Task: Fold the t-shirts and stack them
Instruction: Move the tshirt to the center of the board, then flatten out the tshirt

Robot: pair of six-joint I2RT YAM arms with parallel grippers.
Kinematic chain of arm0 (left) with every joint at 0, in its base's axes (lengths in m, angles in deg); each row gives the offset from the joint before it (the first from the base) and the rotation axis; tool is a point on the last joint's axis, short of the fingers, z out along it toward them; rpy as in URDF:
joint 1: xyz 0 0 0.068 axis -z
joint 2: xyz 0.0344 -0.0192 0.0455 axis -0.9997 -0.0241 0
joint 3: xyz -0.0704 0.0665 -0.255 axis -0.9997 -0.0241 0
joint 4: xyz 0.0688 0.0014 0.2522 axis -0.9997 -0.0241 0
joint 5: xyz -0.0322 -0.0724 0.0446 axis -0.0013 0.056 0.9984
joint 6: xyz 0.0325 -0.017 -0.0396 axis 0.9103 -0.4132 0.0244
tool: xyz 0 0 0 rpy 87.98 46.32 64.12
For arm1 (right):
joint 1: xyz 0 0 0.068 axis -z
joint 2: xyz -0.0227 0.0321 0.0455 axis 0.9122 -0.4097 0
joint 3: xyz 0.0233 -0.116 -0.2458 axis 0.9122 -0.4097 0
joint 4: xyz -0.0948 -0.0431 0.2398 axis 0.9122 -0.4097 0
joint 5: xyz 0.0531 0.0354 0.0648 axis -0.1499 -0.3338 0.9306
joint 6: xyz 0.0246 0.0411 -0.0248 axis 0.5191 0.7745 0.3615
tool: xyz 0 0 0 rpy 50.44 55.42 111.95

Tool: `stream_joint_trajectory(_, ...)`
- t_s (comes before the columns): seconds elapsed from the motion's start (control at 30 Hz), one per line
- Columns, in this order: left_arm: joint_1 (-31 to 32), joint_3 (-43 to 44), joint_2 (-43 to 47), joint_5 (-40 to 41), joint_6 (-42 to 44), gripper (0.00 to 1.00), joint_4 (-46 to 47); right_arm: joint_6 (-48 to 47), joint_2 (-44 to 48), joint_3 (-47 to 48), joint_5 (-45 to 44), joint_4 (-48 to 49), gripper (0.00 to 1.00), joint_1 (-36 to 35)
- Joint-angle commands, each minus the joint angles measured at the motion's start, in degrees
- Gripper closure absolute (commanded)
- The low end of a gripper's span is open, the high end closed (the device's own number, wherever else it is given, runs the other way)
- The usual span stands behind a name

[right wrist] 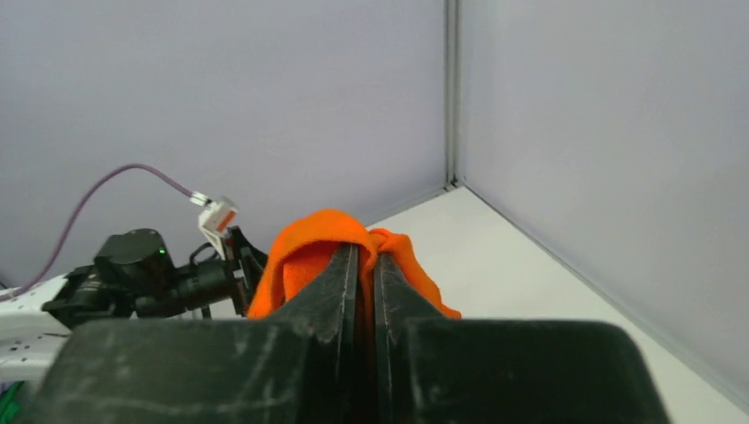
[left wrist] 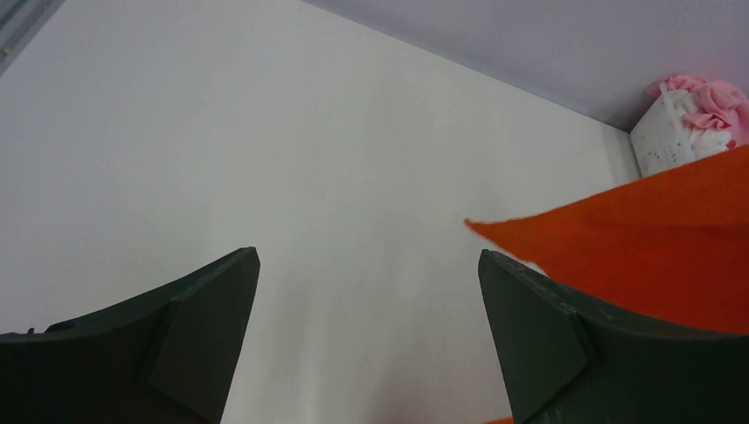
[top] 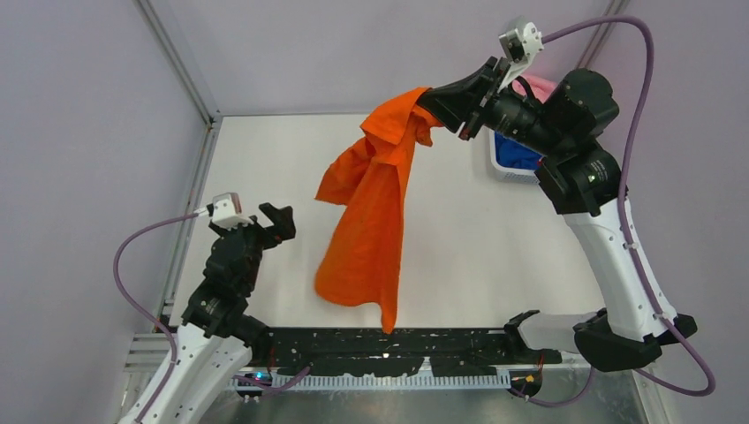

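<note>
Right tool (top: 430,103) pinches the limp orange shirt (top: 366,221) aloft; left tool (top: 279,222), at eight o'clock, gapes empty, best gripping a hanging corner.

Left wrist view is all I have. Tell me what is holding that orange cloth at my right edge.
Observer: The right gripper holds it, shut on a bunched part of the orange t-shirt, which hangs in one long drape over the table.
Operator: Say how my left gripper stands to the drape.
Observer: The left gripper is on the drape's left side, apart from it, with nothing between its fingers.
Operator: Check the basket in the far corner.
Observer: Behind the right arm, the basket also holds a blue t-shirt, which your view does not show.
</note>
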Motion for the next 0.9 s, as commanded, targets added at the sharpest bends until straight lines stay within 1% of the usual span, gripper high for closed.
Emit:
stream_joint_trajectory(0.0, 0.1, 1.8, 3.1, 2.0, -2.8, 0.0, -1.0, -2.3, 5.3, -10.4, -12.5, 0.5, 0.95, 0.0)
stream_joint_trajectory(0.03, 0.1, 1.6, 3.3, 2.0, -3.2, 0.0, -1.1, -2.4, 6.3, -16.3, -15.0, 0.1, 0.95, 0.2)
stream_joint_trajectory(0.07, 0.1, 1.6, 3.4, 1.9, -3.6, 0.0, -1.1, -1.8, 8.8, -19.4, -19.5, 0.1, 0.94, 0.9)
stream_joint_trajectory(0.1, 0.1, 1.5, 3.2, 1.4, -3.7, 0.0, -1.2, -1.4, 10.0, -26.3, -21.7, 0.7, 0.93, 1.3)
stream_joint_trajectory(0.13, 0.1, 1.5, 2.8, 0.7, -3.8, 0.0, -1.0, 0.0, 12.2, -29.8, -25.6, 1.2, 0.91, 2.5)
stream_joint_trajectory(0.17, 0.1, 1.5, 2.1, -0.2, -3.9, 0.0, -0.8, 0.7, 13.1, -37.2, -28.9, 2.4, 0.89, 3.1)
stream_joint_trajectory(0.2, 0.1, 1.7, 1.1, -0.9, -4.0, 0.0, -0.7, 1.9, 14.4, -40.4, -30.3, 2.9, 0.84, 4.8)
stream_joint_trajectory(0.23, 0.1, 2.0, -0.1, -1.6, -4.0, 0.0, -0.7, 2.5, 14.8, -46.6, -33.0, 3.5, 0.82, 5.6)
stream_joint_trajectory(0.27, 0.1, 2.4, -1.7, -2.4, -4.3, 0.0, -1.2, 4.0, 14.7, -49.3, -35.5, 3.6, 0.73, 7.5)
stream_joint_trajectory(0.3, 0.1, 3.2, -3.3, -2.6, -4.6, 0.0, -1.9, 4.9, 14.1, -53.4, -41.0, 3.2, 0.66, 8.4)
stream_joint_trajectory(0.33, 0.1, 4.1, -5.2, -2.7, -5.4, 0.0, -3.8, 6.5, 13.9, -55.0, -43.5, 2.8, 0.5, 9.9)
stream_joint_trajectory(0.37, 0.1, 4.9, -7.5, -2.8, -5.7, 0.0, -4.9, 7.0, 13.5, -57.2, -47.5, 2.1, 0.4, 10.7)
stream_joint_trajectory(0.4, 0.1, 5.7, -9.2, -2.9, -6.0, 0.0, -5.9, 7.8, 13.4, -57.8, -49.3, 1.6, 0.18, 11.6)
stream_joint_trajectory(0.43, 0.1, 6.2, -11.0, -3.0, -6.3, 0.0, -6.8, 8.0, 13.6, -58.5, -52.7, 0.9, 0.01, 11.8)
stream_joint_trajectory(0.53, 0.1, 7.3, -14.9, -3.2, -7.1, 0.0, -7.2, 7.4, 14.9, -59.1, -55.1, 0.8, 0.04, 11.9)
stream_joint_trajectory(0.63, 0.1, 6.6, -18.5, -4.7, -6.5, 0.0, -3.0, 6.7, 15.2, -59.5, -54.2, 0.7, 0.05, 11.9)
stream_joint_trajectory(0.77, 0.1, 9.2, -26.9, -10.1, -5.1, 0.0, -1.0, 7.1, 14.6, -61.0, -50.0, 2.5, 0.05, 11.9)
stream_joint_trajectory(0.87, 0.0, 12.7, -36.2, -14.9, -2.2, 0.06, -2.3, 7.0, 13.9, -63.3, -44.5, 7.5, 0.05, 11.7)
